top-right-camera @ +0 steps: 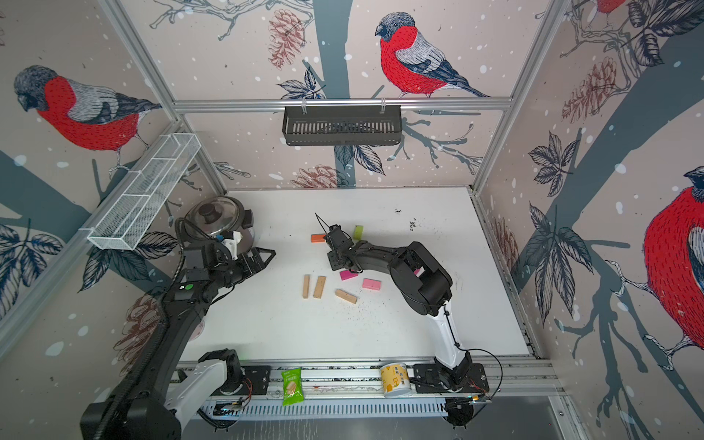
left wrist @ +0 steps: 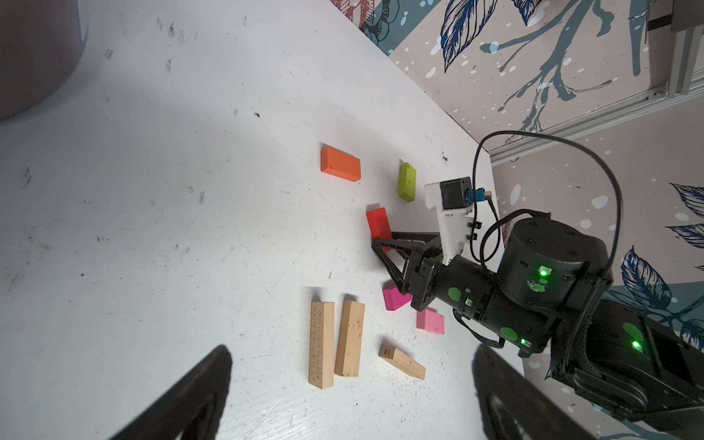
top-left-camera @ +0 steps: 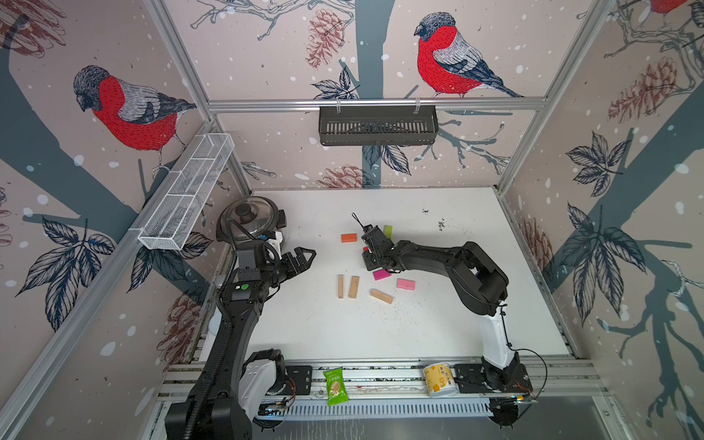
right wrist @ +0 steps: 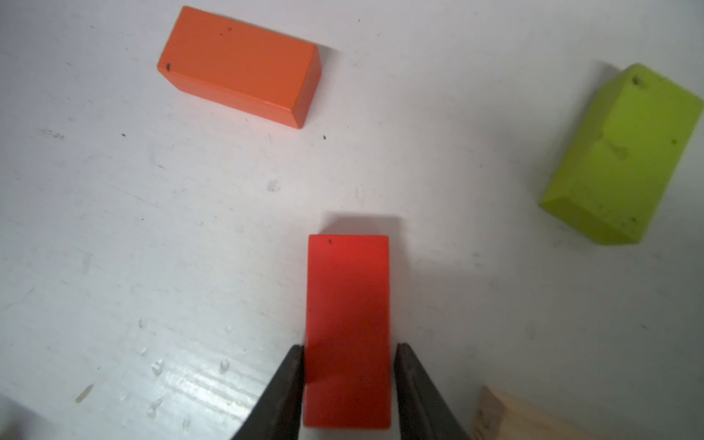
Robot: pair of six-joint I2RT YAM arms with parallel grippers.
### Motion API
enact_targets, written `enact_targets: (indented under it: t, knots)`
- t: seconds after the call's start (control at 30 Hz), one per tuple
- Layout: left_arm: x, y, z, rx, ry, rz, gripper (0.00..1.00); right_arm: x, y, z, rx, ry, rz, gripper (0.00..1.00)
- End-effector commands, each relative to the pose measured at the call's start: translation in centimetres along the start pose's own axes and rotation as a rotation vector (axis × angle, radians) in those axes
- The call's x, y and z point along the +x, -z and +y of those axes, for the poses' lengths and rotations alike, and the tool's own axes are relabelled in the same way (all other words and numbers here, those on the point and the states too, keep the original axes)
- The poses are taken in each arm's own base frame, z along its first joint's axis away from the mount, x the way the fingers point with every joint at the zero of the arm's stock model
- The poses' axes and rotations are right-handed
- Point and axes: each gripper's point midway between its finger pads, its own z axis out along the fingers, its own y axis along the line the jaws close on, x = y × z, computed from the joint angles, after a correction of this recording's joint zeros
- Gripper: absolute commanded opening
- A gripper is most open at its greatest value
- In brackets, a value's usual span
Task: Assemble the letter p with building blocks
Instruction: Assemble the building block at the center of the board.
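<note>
At the far left corner of the white counter [top-left-camera: 457, 312] stands a steel pot with a glass lid and a black knob [top-left-camera: 247, 221]. Just beside it, toward the middle, the left pincer [top-left-camera: 309, 260] hangs above the surface with its jaws spread wide and nothing between them. Further right, near the counter's centre, the building blocks lie loose and flat, not yet joined into a letter. A short orange wooden block [top-left-camera: 349, 238] sits toward the back, well apart from two long plain tan wooden blocks [top-left-camera: 340, 286] that lie side by side nearer the front, almost parallel, with a thin gap between them in the left wrist view. Right of the orange one lies a short red wooden block [right wrist: 347, 327], and the right pincer [right wrist: 348, 347] reaches down over it. In the right wrist view its black fingertips [right wrist: 293, 365] stand one at each long side of the block, close against it; whether they truly squeeze it I cannot tell. A third tan wooden block [top-left-camera: 381, 296] lies slanted to the right of the pair, near the front. Behind it a magenta wooden block [top-left-camera: 381, 274] is partly covered by the right arm in both top views. A lime-green wooden block [top-left-camera: 388, 230] lies at the back, just beyond the right wrist, and a pale pink wooden block [top-left-camera: 405, 284] lies near the magenta one but not touching it.
</note>
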Motion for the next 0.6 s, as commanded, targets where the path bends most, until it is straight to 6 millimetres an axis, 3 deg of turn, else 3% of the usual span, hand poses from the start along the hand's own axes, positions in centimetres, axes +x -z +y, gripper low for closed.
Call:
enact_targets:
  t: [0.0,0.3,0.57]
  knots:
    - [-0.3,0.1,-0.7,0.033,-0.022,-0.012,0.97,4.0,-0.2,-1.0,0.037,-0.001,0.151,0.38]
    - [-0.4,0.2,-0.8,0.039,-0.024,-0.017,0.97,3.1,0.0,-0.5,0.017,-0.017,0.133,0.27]
    - [-0.4,0.3,-1.0,0.045,-0.026,-0.02,0.97,0.2,-1.3,-1.2,-0.003,-0.102,0.11,0.22]
